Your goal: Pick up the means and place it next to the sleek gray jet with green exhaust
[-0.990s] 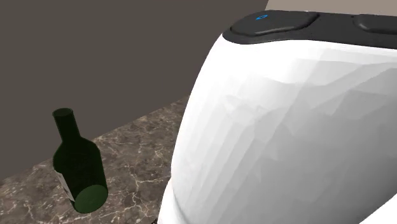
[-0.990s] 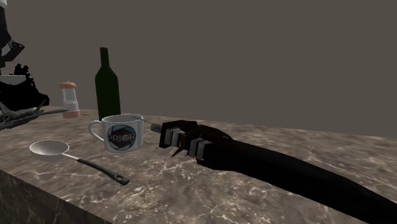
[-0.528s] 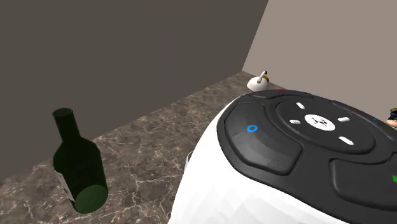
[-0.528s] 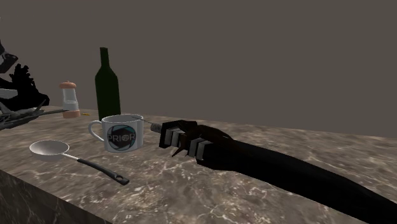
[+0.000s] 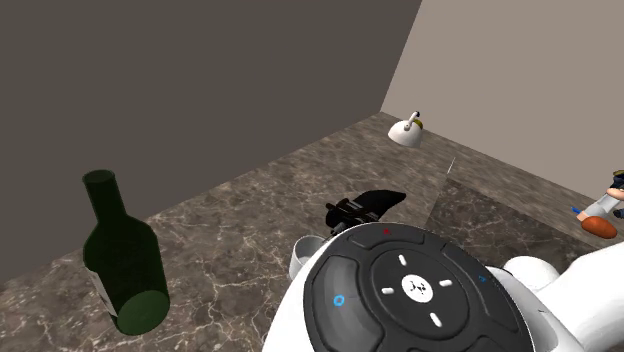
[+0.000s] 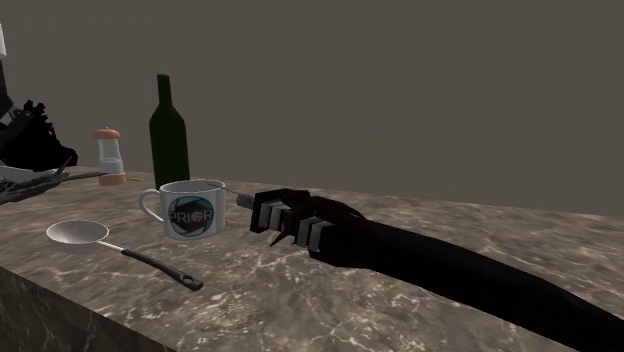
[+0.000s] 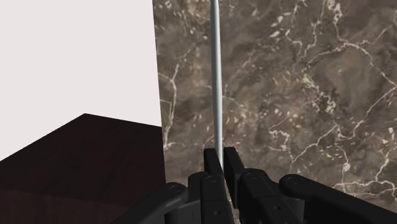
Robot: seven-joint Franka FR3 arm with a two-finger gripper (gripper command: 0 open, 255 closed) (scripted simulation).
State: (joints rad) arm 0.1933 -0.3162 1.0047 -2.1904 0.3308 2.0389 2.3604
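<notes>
the jaws are clenched on a thin grey rod (image 7: 216, 76), which runs straight out from them over the brown marble worktop (image 7: 286, 95), close to its edge. whether it touches the surface is hard to tell. the dark jet (image 6: 300, 222) lies mid-worktop, just beside a white mug (image 6: 192, 210), with a green bottle (image 6: 168, 125) behind the mug.

The white arm (image 5: 570, 295) sits low, its dark round joint cap (image 5: 415, 290) facing up. The black gripper (image 7: 221, 154) has its fingers (image 7: 212, 162) nearly together, clasping a thin grey rod (image 7: 216, 76) that runs straight ahead of them
</notes>
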